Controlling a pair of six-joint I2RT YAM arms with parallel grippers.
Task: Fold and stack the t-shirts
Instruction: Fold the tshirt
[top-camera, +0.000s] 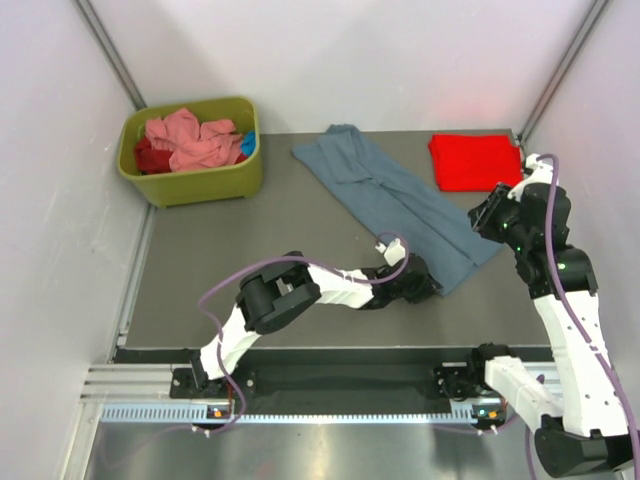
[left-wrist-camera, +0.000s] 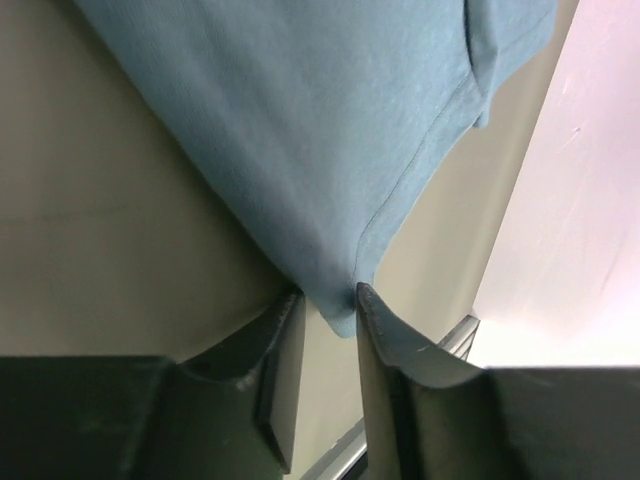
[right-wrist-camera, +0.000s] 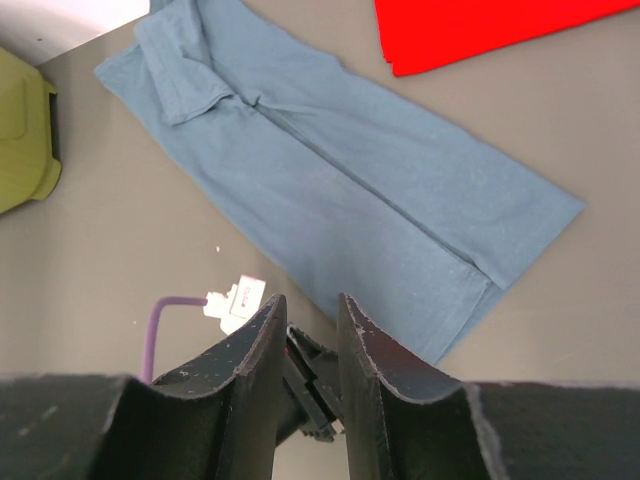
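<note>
Slate blue-grey t-shirt (top-camera: 400, 200): from the top view, laid flat on the counter (top-camera: 250, 260) as a long narrow strip, collar end far and left, hem end near and right. Left fingers (top-camera: 428, 284) down at the near hem corner. Right fingers (top-camera: 484, 222) raised just off the hem's right corner. Red t-shirt (top-camera: 475, 160), folded, lying beyond the right fingers.

From the left wrist, left fingers (left-wrist-camera: 328, 296) standing apart, hem corner of the t-shirt (left-wrist-camera: 330, 130) poking between the tips, not clamped. Rest of the strip stretching ahead and left, long axis slanting across the reach.

From the right wrist, right fingers (right-wrist-camera: 310, 305) narrowly parted, nothing between them, well above the cloth (right-wrist-camera: 360, 200); hem just ahead and right, collar far ahead and left.

Likely next: pinching the hem. Left arm nearer.
</note>
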